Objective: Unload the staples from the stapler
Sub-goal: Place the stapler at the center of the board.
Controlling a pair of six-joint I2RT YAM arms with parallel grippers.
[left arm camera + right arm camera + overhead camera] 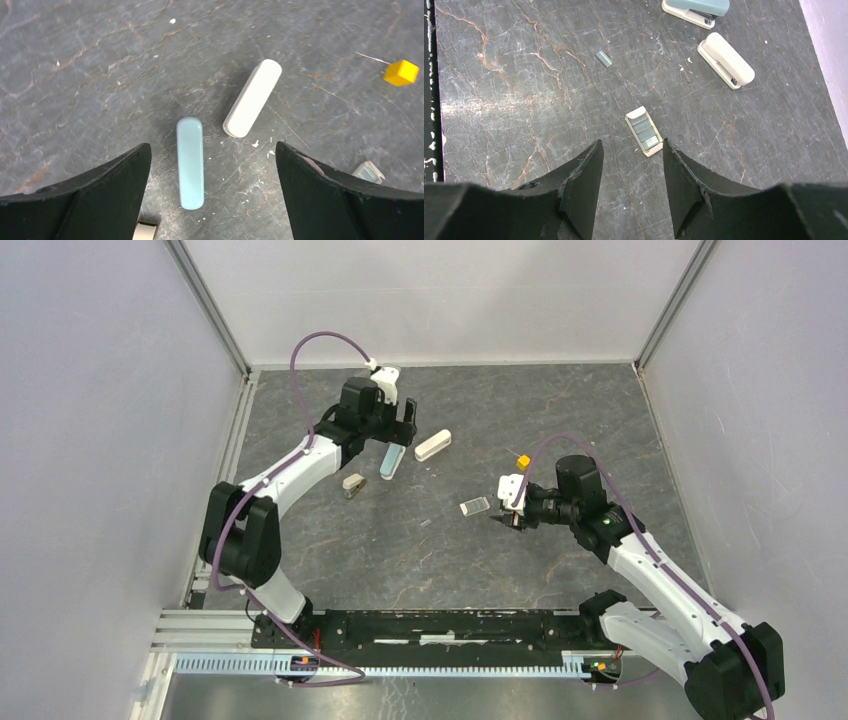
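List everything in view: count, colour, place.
teal stapler: 1, teal, below left gripper
white stapler: 1, white, right of the teal stapler
staples: 1 short strip, silvery-grey, loose mid-table
box: 1, clear, grey strips inside, in front of right gripper
cube: 1, yellow, beyond right gripper
beige item: 1, beige, left of the teal stapler, kind unclear
table: 1, dark marbled
left gripper: open, empty
right gripper: open, empty

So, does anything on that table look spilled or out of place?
Yes: a short strip of staples lies loose on the tabletop, apart from the small box, the teal stapler and the white stapler. Nothing looks damaged.
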